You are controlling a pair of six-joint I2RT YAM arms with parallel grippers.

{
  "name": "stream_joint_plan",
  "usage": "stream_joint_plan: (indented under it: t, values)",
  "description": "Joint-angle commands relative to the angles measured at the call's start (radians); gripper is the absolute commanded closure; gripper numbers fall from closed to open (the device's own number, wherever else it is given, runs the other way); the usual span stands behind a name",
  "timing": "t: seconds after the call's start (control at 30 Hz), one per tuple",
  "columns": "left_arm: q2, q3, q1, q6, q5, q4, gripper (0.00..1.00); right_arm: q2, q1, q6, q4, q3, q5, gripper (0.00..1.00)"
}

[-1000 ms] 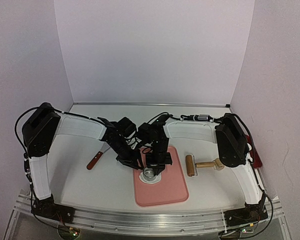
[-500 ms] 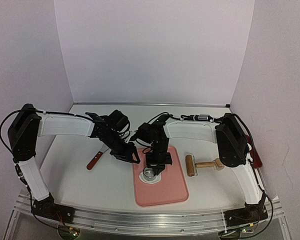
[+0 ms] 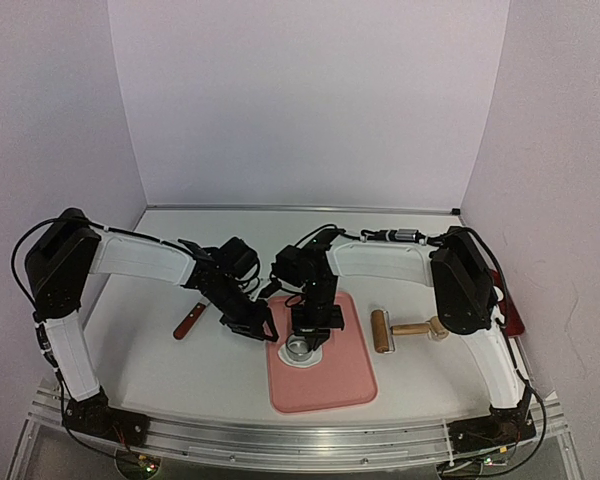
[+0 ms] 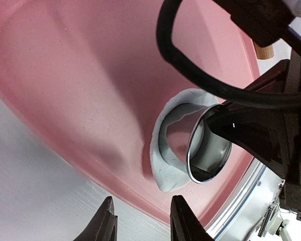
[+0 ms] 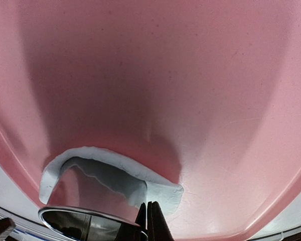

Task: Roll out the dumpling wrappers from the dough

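Observation:
The dough (image 4: 163,168) is a thin white ragged sheet lying on the pink mat (image 3: 325,385). In the right wrist view the dough (image 5: 115,168) lies flat. My right gripper (image 5: 150,217) is shut on the rim of the metal ring cutter (image 5: 85,221), which stands on the dough. From the left wrist the ring cutter (image 4: 209,145) shows on the dough. My left gripper (image 4: 143,221) is open and holds nothing, low over the mat's left edge, a little short of the dough. No dumpling wrappers are in view.
A wooden rolling pin (image 3: 383,331) lies right of the mat. A tool with a wooden handle (image 3: 188,322) lies on the white table to the left. A red object (image 3: 510,305) sits at the far right edge. Both arms crowd over the mat's far-left part.
The left jaws have opened a little and the left arm has shifted, its gripper ending by the mat's left edge. The right gripper and the ring cutter have stayed put.

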Motion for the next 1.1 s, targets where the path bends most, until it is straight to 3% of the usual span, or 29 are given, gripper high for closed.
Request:
stream_joint_plan:
  t: [0.0,0.37,0.77,1.07]
  values:
    - [0.031,-0.009,-0.002,-0.001,0.053,0.064,0.66,0.181,0.001,0.025,-0.004,-0.107,0.093,1.00]
    - [0.114,-0.021,-0.004,-0.027,0.097,0.116,0.65,0.194,0.002,0.026,-0.006,-0.098,0.088,1.00]
    - [0.132,-0.033,-0.019,-0.028,0.147,0.103,0.75,0.207,0.002,0.025,-0.008,-0.078,0.091,1.00]
    - [0.131,-0.073,-0.035,-0.050,0.175,0.116,0.76,0.221,0.003,0.023,-0.009,-0.067,0.094,1.00]
